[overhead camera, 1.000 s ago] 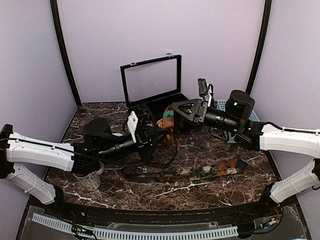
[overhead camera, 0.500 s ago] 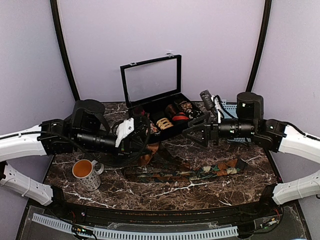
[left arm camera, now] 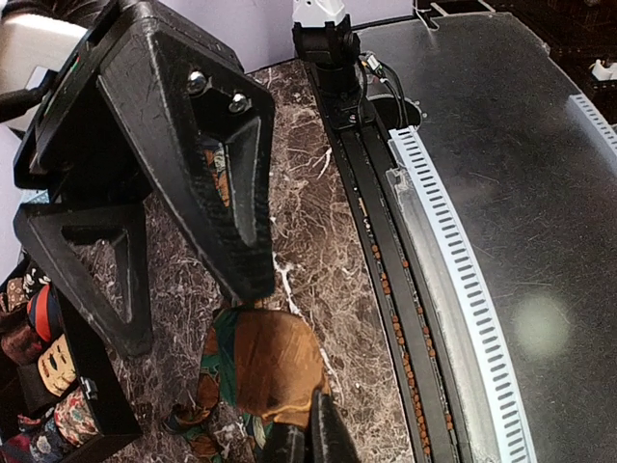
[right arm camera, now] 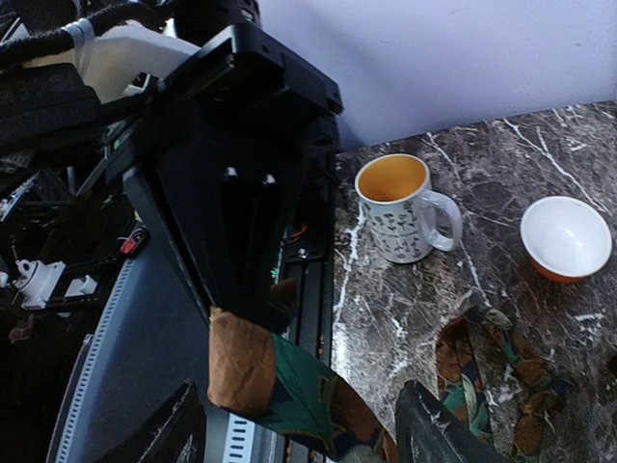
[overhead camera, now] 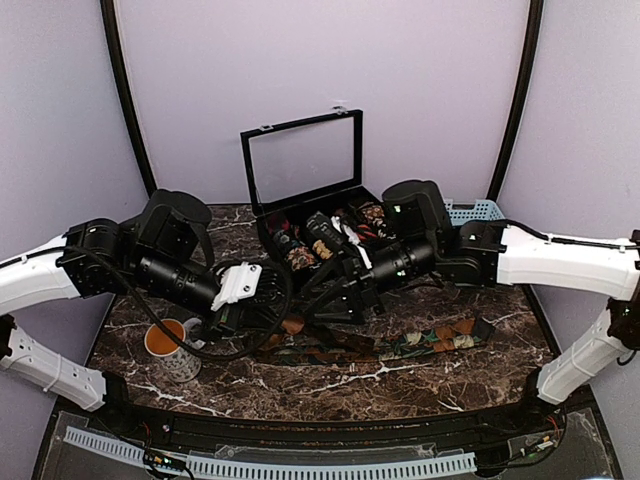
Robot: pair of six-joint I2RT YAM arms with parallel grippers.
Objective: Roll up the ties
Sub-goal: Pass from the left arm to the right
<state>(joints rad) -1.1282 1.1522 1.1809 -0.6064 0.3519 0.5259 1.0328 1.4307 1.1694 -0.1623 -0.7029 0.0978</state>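
Stock on the bench (overhead camera: 300, 392), left to right.

1. Mug (overhead camera: 170, 347), white with a dark pattern and orange inside, upright at the lower left of the overhead frame. In the right wrist view a white bowl (right arm camera: 564, 236) stands to its right, apart from it.
2. My left pincer (overhead camera: 285, 318), left of centre, clamped tight on the brown tip of a camouflage tie (left arm camera: 270, 357), which it holds lifted off the bench.
3. My right pincer (right arm camera: 304, 424), centre, facing the left one with its fingers (left arm camera: 207, 164) spread wide on either side of the held tip, not touching it.
4. Black case (overhead camera: 300, 124), upper centre, lid upright, with rolled fabric coils (overhead camera: 372, 215) in its compartments.
5. The rest of the tie, lying flat and stretched across the lower centre and right.
6. Blue basket (overhead camera: 472, 210), right of the case, against the back wall.
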